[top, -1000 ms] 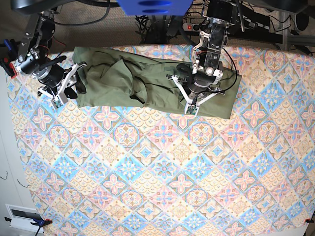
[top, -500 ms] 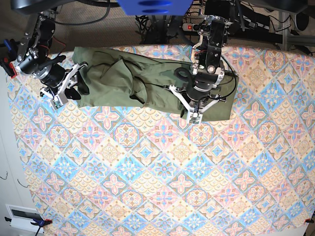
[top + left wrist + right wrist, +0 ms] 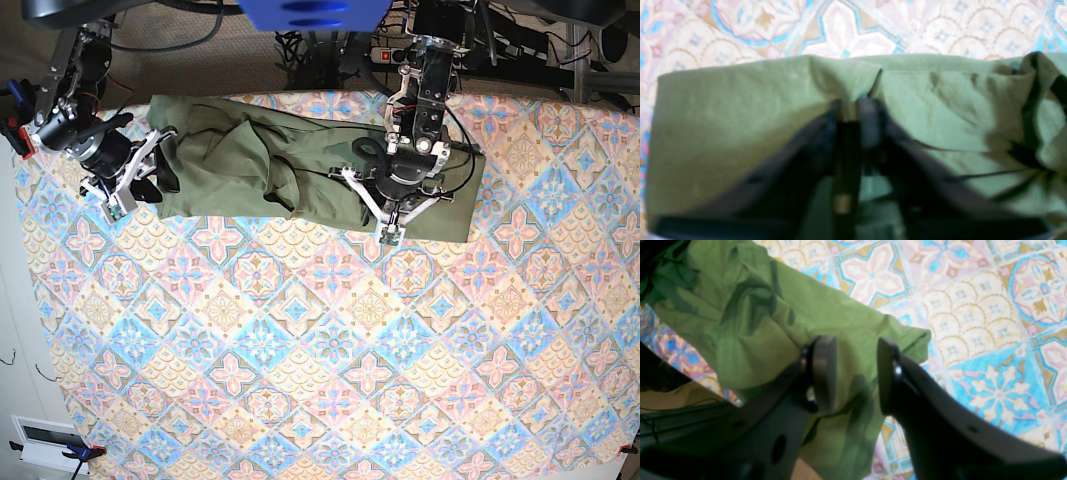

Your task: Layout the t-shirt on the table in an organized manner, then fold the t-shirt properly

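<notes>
Nearest the base camera, only bare table (image 3: 330, 370) shows, its diamond-tiled cloth filling the whole foreground. Farther back, the olive t-shirt (image 3: 260, 160) lies as a long rumpled band along the far edge, creased and bunched toward its middle. Over the band's near hem on that view's right, the left gripper (image 3: 388, 234) points down at the cloth, its arm reaching in from beyond the far edge. In its wrist view the left gripper (image 3: 855, 106) has its blurred fingers close together with a small ridge of t-shirt (image 3: 740, 110) between them; whether they actually pinch it cannot be told. At the band's other end, the right gripper (image 3: 118, 208) sits tilted just off the garment's edge. Its own wrist view shows the right gripper (image 3: 853, 373) with fingers (image 3: 823, 373) spread apart and holding nothing, a loose corner of t-shirt (image 3: 773, 316) lying beneath them on the table (image 3: 990, 323). Compared with half a second ago, the left gripper has drawn slightly back toward the far edge; the right gripper has barely shifted.
</notes>
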Robot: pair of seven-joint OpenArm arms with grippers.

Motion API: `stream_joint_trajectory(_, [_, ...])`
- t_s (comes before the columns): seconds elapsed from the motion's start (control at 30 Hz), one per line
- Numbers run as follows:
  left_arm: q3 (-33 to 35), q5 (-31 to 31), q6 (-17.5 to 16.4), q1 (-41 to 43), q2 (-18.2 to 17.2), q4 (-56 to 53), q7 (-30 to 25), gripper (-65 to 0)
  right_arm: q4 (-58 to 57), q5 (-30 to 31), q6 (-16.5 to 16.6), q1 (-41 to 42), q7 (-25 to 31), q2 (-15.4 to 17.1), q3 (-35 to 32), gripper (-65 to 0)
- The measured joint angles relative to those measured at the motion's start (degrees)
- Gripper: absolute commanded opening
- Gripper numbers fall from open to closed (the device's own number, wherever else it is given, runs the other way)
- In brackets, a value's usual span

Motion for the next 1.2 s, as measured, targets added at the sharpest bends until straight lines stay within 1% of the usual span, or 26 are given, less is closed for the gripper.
stream_joint_trajectory(0.03, [0.00,-2.14,0.09,0.55,-0.28,1.09,0.04,-38.8,0.00,-0.02,0.00,0.00,-0.02,0.00,0.00,-45.4])
stream_joint_trajectory(0.1, [-0.09,-6.29,-0.09,1.40,-1.33,3.63,0.28,-31.5,0.00,0.00,0.00,0.00,0.00,0.00,0.00,-45.4])
stream_joint_trajectory(0.13, [-0.59,-8.66,-0.28,1.75,-1.99,4.90,0.87,-28.8,0.00,0.00,0.00,-0.02,0.00,0.00,0.00,-45.4])
stream_joint_trajectory(0.17, [-1.68,-10.62,-0.39,1.90,-2.32,5.99,1.60,-27.7,0.00,-0.04,0.00,-0.02,-0.09,0.00,0.00,-45.4])
stream_joint_trajectory(0.23, [-5.27,-13.49,-0.09,2.10,-2.45,7.93,2.89,-27.7,0.00,-0.15,0.00,0.00,-0.07,0.04,0.00,-45.4])
stream_joint_trajectory(0.33, [-12.41,-20.70,-0.02,4.02,-4.74,11.30,3.98,-30.1,0.00,0.00,0.00,0.00,-0.02,0.00,-0.02,-45.4])
stream_joint_trajectory(0.43, [-18.88,-29.70,-0.09,6.95,-8.37,11.78,5.05,-35.3,0.00,0.00,0.02,0.02,0.00,0.02,-0.02,-45.4])
stream_joint_trajectory(0.47, [-20.98,-31.54,0.17,7.69,-9.81,11.72,5.40,-37.0,0.00,-0.02,0.00,0.04,-0.02,0.02,0.00,-45.4])
stream_joint_trajectory(0.53, [-25.59,-38.51,0.20,8.50,-12.35,11.61,5.16,-39.5,0.00,0.00,0.00,-0.02,-0.04,0.02,0.00,-45.4])
stream_joint_trajectory(0.6, [-29.29,-44.44,0.00,9.40,-14.25,11.65,4.52,-39.7,0.00,-0.02,0.00,0.00,0.00,0.00,0.00,-45.4])
stream_joint_trajectory(0.67, [-32.37,-47.76,-0.20,10.36,-15.23,11.63,4.70,-39.7,0.00,0.04,0.02,0.02,0.02,0.00,-0.02,-45.4])
stream_joint_trajectory(0.73, [-34.58,-49.03,-0.11,11.28,-15.91,10.38,4.63,-39.7,0.00,0.00,0.00,0.07,-0.02,0.02,-0.02,-45.4])
stream_joint_trajectory(0.8, [-34.51,-49.05,-0.13,11.21,-16.59,7.74,4.70,-39.8,0.00,0.00,0.00,0.13,-0.04,0.02,-0.02,-45.4])
stream_joint_trajectory(0.93, [-33.75,-49.40,-0.24,10.45,-16.59,2.38,4.35,-39.8,0.00,0.04,0.00,0.35,0.02,0.00,-0.02,-45.4])
stream_joint_trajectory(1.0, [-32.52,-48.98,-0.11,10.10,-16.90,-0.98,3.72,-39.8,0.00,-0.02,0.02,0.26,-0.07,0.02,-0.02,-45.4])
stream_joint_trajectory(1.03, [-31.50,-48.78,-0.11,9.57,-17.05,-2.78,4.37,-39.9,0.00,-0.17,0.00,0.26,-0.15,0.00,-0.02,-45.4])
stream_joint_trajectory(1.1, [-28.61,-48.50,-0.17,7.80,-17.57,-6.32,3.54,-40.1,0.00,0.07,0.02,0.28,-0.07,0.02,-0.02,-45.4])
stream_joint_trajectory(1.13, [-27.52,-48.43,-0.48,7.04,-18.01,-6.95,3.23,-40.2,0.00,0.02,0.00,0.31,-0.02,0.02,-0.02,-45.4])
stream_joint_trajectory(1.2, [-26.08,-46.14,-0.52,6.36,-18.14,-7.21,3.17,-40.1,0.00,0.02,0.00,0.31,0.00,0.02,-0.02,-45.4])
